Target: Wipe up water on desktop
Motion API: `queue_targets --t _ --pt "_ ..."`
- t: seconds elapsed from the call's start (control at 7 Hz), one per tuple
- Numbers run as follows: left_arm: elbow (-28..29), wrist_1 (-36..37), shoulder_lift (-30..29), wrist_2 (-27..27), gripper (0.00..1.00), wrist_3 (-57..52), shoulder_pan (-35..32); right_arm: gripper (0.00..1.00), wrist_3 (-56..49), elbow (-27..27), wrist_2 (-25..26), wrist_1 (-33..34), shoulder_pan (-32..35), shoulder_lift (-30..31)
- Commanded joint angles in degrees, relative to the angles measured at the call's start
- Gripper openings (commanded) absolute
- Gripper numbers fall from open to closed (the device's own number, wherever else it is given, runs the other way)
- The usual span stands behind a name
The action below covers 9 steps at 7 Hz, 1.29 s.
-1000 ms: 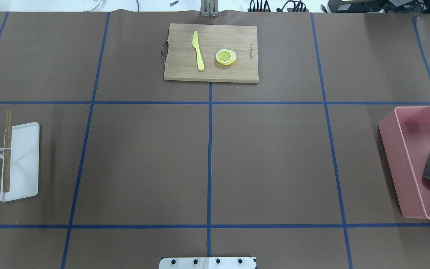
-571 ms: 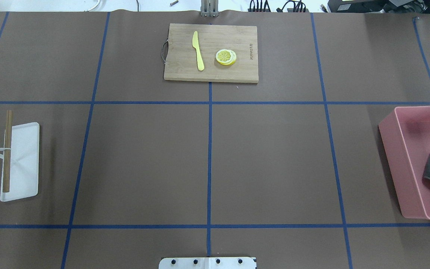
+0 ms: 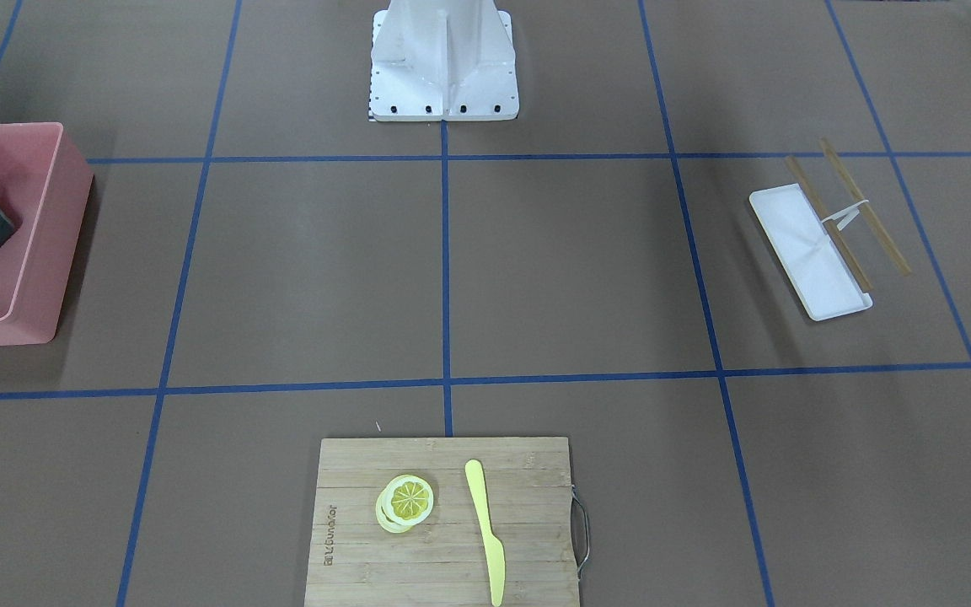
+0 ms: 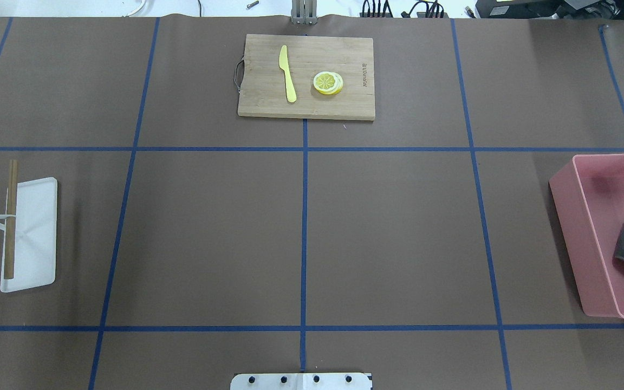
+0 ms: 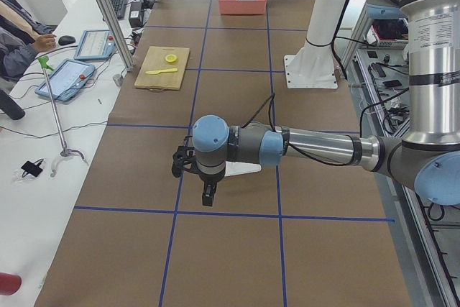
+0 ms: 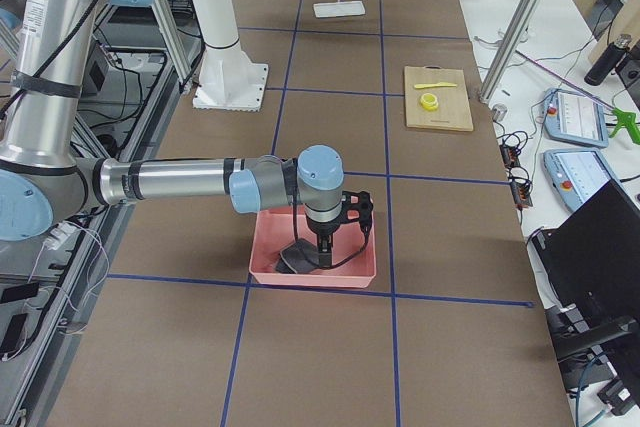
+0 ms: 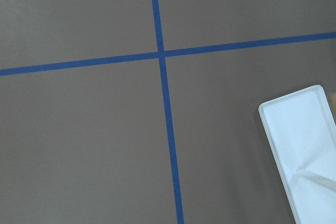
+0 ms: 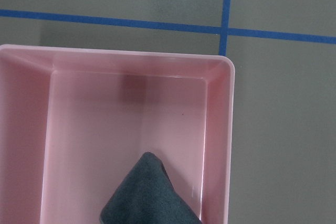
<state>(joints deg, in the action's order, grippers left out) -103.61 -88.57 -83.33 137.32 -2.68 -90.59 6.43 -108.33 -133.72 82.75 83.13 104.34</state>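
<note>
Hands: the right hand (image 6: 322, 253) is above the pink bin (image 8: 227, 129), with its fingertips clear of the dark grey cloth (image 8: 149, 195). Only the side camera shows this hand, so I cannot tell if its fingers are apart or together, though they are not closed on the fabric. In the right wrist view the cloth rises to a peak toward the lens. That would suit a coming pinch from above, but this is a judgement, not an observation.

The left hand (image 5: 208, 198) hangs well above the worktop (image 4: 209, 233), beside the white tray (image 7: 299, 140). Its fingers point down, and their state cannot be told either. It is well apart from the bin, probably parked so the centre is free for wiping.

The cloth lies toward the bin's right-hand wall in the overhead view. The bin sits at the worktop's right end, within the right arm's reach, which explains why that arm is fetching.

The task surface is the brown worktop with its blue tape grid. No wet patch can be made out on it in any view, so the wiping target is unclear.

Other items: 2 wooden rods (image 4: 11, 216) rest on a white bracket over the tray. At the far edge a bamboo cutting board (image 4: 268, 105) carries a yellow knife (image 4: 287, 73) and lemon slices (image 4: 327, 83), kept off the centre squares.

Step judged: cloth pick-up, with wiping not yet begun.
</note>
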Motion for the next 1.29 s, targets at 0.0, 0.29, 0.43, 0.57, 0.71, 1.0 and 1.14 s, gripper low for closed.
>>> queue_targets --t 0.0,0.29,0.43,0.57,0.71,1.0,1.14 --pt "2.5 0.2 -4.4 -0.5 0.98 2.7 0.1 1.0 -3.3 0.4 1.3 0.3 0.3 -1.3" --pt "4.2 -0.4 -4.6 -0.2 0.98 3.6 0.4 1.0 -5.8 0.4 2.2 0.4 -0.1 -1.6" --pt "4.4 -0.5 -4.7 -0.1 0.98 3.6 0.4 1.0 -5.8 0.3 1.9 0.4 0.0 -1.6" --pt "4.4 -0.6 -4.7 0.0 0.98 3.6 0.4 1.0 -5.7 0.4 2.0 0.4 0.0 -1.7" --pt "4.7 -0.5 -4.8 0.0 0.98 3.6 0.5 1.0 -5.7 0.5 1.9 0.4 0.0 -1.8" --pt "4.2 -0.5 -4.8 0.1 0.98 3.8 0.4 1.0 -5.7 0.3 1.9 0.4 0.1 -1.8" --pt "4.7 -0.5 -4.6 0.1 0.98 3.3 0.4 1.0 -5.6 -0.2 1.7 0.3 0.1 -1.7"
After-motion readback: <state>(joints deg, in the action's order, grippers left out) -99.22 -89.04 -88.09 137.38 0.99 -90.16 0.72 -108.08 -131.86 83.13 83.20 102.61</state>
